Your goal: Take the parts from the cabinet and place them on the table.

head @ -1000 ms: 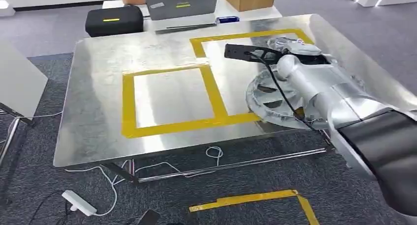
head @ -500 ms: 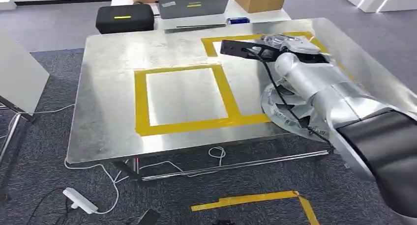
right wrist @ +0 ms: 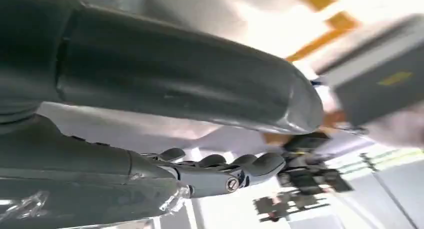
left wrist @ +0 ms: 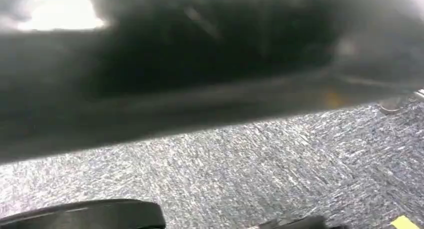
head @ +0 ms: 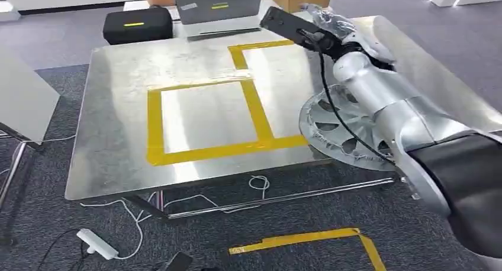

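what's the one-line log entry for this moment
right hand: raised over table's far edge, empty, fingers extended | round metal part: lying on table near front right edge | left hand: not seen

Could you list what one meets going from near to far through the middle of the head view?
Yellow tape on the carpet → white cable loop → metal table with its yellow taped squares → grey laptop behind the table.

Right hand [right wrist: 220, 171], fingers outstretched
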Tool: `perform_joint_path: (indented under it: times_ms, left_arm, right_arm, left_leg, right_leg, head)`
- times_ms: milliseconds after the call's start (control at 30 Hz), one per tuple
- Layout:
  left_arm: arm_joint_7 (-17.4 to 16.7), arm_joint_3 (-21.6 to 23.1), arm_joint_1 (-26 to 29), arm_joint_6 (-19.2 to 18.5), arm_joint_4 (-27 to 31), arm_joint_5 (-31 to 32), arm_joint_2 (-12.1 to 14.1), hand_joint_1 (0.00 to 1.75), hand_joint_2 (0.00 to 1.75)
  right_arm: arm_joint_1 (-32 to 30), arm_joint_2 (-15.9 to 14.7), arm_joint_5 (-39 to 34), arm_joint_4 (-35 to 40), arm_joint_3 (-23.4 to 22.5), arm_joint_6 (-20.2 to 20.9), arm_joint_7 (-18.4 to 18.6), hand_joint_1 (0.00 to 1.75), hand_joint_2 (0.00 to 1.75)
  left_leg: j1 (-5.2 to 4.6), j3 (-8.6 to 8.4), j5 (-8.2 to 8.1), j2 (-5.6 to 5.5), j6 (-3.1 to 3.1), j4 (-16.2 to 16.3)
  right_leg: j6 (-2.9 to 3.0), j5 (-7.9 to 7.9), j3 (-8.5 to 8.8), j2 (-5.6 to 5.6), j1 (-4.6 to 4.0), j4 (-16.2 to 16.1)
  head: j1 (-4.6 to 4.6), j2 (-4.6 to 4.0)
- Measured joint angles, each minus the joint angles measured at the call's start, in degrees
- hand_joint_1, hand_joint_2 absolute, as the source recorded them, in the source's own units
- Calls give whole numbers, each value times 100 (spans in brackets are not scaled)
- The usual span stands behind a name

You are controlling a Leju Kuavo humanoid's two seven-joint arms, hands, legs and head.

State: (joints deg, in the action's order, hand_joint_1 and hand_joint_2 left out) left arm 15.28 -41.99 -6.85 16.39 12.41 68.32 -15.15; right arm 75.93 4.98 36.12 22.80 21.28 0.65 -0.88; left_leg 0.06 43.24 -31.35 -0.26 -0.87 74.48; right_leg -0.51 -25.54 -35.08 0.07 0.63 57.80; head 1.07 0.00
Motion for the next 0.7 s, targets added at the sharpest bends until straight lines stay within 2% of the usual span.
perform_joint_path:
  times_ms: [33,67,100,133,167,233,267,300,333,400,433,467,500,533,600,633,667,700]
  left_arm:
    - [4,-2,3,0,0,-7,2,0,0]
    - [9,-2,5,2,0,-22,4,0,0]
    - [15,-2,6,7,0,-30,9,0,0]
    - [15,-4,3,9,0,-37,13,0,0]
    - [17,-4,-2,17,0,-37,9,0,0]
    - [17,-7,21,35,0,-46,7,0,0]
    - [17,-11,30,44,0,-52,4,0,0]
    - [17,-13,31,50,0,-55,2,0,0]
    - [20,-15,26,57,0,-55,-2,0,0]
    - [20,-15,20,65,0,-61,-4,0,0]
    - [20,-15,21,81,0,-70,-2,0,0]
    - [24,-17,25,113,0,-116,-2,0,0]
    - [33,-22,35,149,0,-138,-2,0,0]
    - [35,-30,41,194,0,-166,-2,0,0]
    - [35,-46,41,271,0,-184,-2,0,0]
    - [35,-55,40,321,0,-197,2,0,0]
    - [35,-65,35,361,0,-207,4,0,0]
    - [42,-87,42,400,0,-234,4,0,0]
  right_arm:
    - [-61,-4,-203,120,-127,-65,-173,0,0]
    - [-136,-15,-501,322,-298,-128,-361,0,0]
    - [-196,-33,-715,486,-415,-166,-467,0,0]
    - [-251,-78,-964,667,-530,-183,-560,0,0]
    - [-337,-129,-1211,846,-620,-194,-641,0,0]
    - [-631,-236,-1635,1244,-730,-218,-760,0,0]
    - [-767,-311,-1858,1498,-760,-227,-799,0,0]
    - [-870,-372,-1978,1694,-784,-231,-821,0,0]
    - [-920,-431,-2023,1827,-808,-236,-823,0,0]
    - [-1043,-498,-2108,2069,-839,-279,-864,0,0]
    - [-1170,-539,-2175,2169,-850,-327,-891,0,0]
    - [-1324,-620,-2313,2383,-867,-434,-935,0,0]
    - [-1507,-700,-2456,2595,-874,-503,-954,0,0]
    - [-1674,-776,-2627,2849,-874,-546,-970,0,0]
    - [-1931,-925,-2869,3364,-872,-603,-989,0,0]
    - [-2053,-1003,-2970,3589,-872,-642,-1027,0,0]
    - [-2179,-1046,-3043,3766,-872,-670,-1042,0,0]
    - [-2378,-1143,-3118,3972,-880,-727,-1085,0,0]
  left_leg:
    - [0,-135,219,0,19,-287]
    - [-4,-427,551,0,58,-878]
    - [-12,-670,759,-2,107,-1361]
    - [-41,-771,699,0,132,-1532]
    - [-41,-801,639,6,150,-1648]
    - [-48,-790,640,-3,166,-1628]
    - [-31,-809,669,-5,207,-1684]
    - [4,-827,698,5,234,-1719]
    - [0,-822,696,5,250,-1718]
    - [-9,-822,693,21,273,-1717]
    - [-9,-822,690,21,278,-1716]
    - [-9,-825,688,17,281,-1715]
    - [-8,-828,687,2,283,-1714]
    - [-9,-829,686,-11,283,-1709]
    - [-9,-833,666,-17,254,-1690]
    - [-48,-813,651,-20,222,-1672]
    - [-62,-792,653,-20,205,-1617]
    - [-55,-790,673,-19,182,-1634]
  right_leg:
    - [0,-1,4,6,-1,0]
    - [-3,-3,13,15,-1,1]
    - [-4,-3,15,15,1,-2]
    - [-31,-16,-9,15,-33,12]
    - [-54,-8,-33,8,-34,17]
    - [-115,12,-13,-10,-24,-28]
    - [-159,12,-6,-12,-34,-32]
    - [-180,-48,-93,-2,-12,29]
    - [-199,-208,-191,-2,-12,254]
    - [-230,-637,-610,-2,-7,1158]
    - [-249,-769,-814,-2,-6,1577]
    - [-261,-775,-906,-4,-1,1756]
    - [-262,-649,-868,-3,4,1652]
    - [-256,-430,-709,-6,10,1304]
    - [-251,14,-197,-23,15,287]
    - [-245,-60,-45,-23,-16,51]
    - [-187,-19,-12,-5,-2,4]
    - [-166,-8,-19,-4,-14,20]
  head:
    - [-4,0]
    - [0,0]
    - [-2,0]
    - [-4,0]
    - [-5,0]
    - [-9,0]
    - [-13,0]
    - [-13,0]
    - [-28,0]
    - [-20,0]
    - [-35,0]
    - [-33,0]
    - [-39,0]
    - [-46,0]
    - [-44,0]
    - [-46,0]
    - [-27,0]
    - [-29,0]
